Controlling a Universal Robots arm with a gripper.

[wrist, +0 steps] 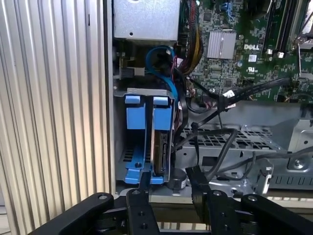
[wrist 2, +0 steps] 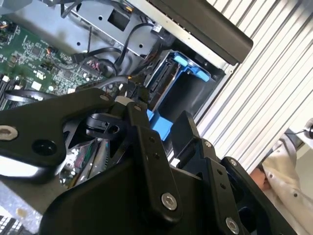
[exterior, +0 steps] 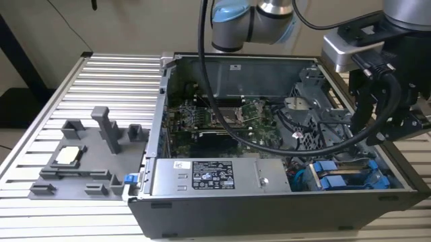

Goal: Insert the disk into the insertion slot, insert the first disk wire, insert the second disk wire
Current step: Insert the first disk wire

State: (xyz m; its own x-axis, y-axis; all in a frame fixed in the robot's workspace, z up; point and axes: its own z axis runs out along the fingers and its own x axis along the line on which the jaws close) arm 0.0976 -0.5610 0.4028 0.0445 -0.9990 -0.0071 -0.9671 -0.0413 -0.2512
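First wrist view: empty, parted jaws are best squared to the blue-framed disk [wrist: 160, 147] in the grey sheet-metal insertion slot [wrist: 142, 91].

I've got bright blue framing on the disk [wrist: 160, 147], plain grey sheet metal round the insertion slot [wrist: 142, 91], a green circuit board [wrist: 259, 73] speckled with silver, black cables [wrist: 259, 87], one blue cable [wrist: 164, 73], my claw [wrist: 169, 175] matte black, and the tabletop [exterior: 114, 75] pale silver with ribbed stripes.
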